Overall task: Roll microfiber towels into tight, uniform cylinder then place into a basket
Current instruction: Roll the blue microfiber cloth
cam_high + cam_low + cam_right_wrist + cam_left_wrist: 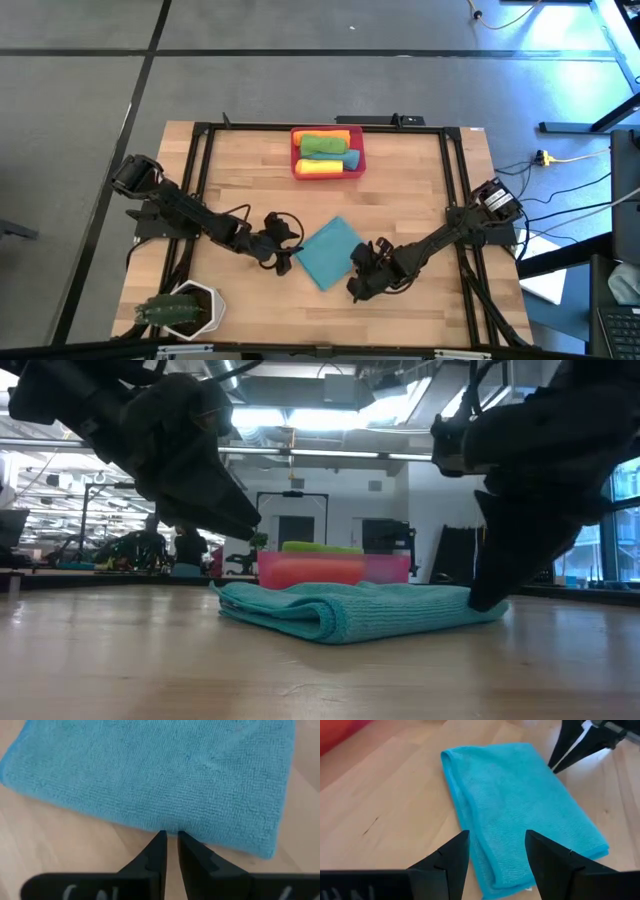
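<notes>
On the wood table point(420, 180) we see a folded teal towel point(328, 252); L gripper point(497, 852) spread open beside it; R gripper point(170, 849) nearly closed at its edge, apparently pinching it.

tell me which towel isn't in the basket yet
The teal towel, folded flat on the table between both arms; the orange, green and yellow ones sit rolled in the basket.

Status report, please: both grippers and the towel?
Left gripper open, above teal towel. Right gripper nearly shut at its edge. Towel folded, unrolled. Nothing blocking.

Plant pot point(185, 310) by frame edge, basket point(335, 570) half hidden behind teal towel point(350, 610)
</notes>
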### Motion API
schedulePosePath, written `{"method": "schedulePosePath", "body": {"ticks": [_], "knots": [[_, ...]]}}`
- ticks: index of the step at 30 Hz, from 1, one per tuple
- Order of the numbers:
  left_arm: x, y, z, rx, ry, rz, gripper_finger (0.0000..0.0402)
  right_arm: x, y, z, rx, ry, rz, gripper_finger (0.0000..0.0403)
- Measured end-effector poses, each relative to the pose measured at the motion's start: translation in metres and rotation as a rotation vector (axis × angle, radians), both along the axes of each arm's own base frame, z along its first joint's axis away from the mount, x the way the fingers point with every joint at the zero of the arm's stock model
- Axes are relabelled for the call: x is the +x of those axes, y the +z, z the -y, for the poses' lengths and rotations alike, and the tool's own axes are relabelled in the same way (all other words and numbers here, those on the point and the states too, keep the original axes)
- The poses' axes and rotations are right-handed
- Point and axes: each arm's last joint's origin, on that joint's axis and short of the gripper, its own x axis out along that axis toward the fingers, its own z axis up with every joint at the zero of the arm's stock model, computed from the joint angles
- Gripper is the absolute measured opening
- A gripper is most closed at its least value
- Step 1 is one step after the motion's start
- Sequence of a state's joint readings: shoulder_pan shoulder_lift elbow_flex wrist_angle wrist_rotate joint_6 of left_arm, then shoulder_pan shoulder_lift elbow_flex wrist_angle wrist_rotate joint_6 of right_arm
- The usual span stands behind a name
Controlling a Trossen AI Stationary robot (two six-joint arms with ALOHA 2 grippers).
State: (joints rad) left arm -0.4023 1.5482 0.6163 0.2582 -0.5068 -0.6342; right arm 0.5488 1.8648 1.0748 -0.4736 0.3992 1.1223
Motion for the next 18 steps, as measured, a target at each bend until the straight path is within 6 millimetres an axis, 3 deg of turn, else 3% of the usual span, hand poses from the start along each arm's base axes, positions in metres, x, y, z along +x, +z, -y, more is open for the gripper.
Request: {"method": "schedulePosePath", "body": {"ticks": [9, 18], "knots": [[-0.002, -0.010, -0.003, 0.027, 0.027, -0.068, 0.0182, 0.002, 0.001, 0.004, -0.100, -0.038, 0.055, 0.0048], [0.000, -0.026, -0.005, 0.034, 0.049, -0.123, 0.0182, -0.001, 0.000, 0.011, -0.133, -0.045, 0.000, 0.0048]]}}
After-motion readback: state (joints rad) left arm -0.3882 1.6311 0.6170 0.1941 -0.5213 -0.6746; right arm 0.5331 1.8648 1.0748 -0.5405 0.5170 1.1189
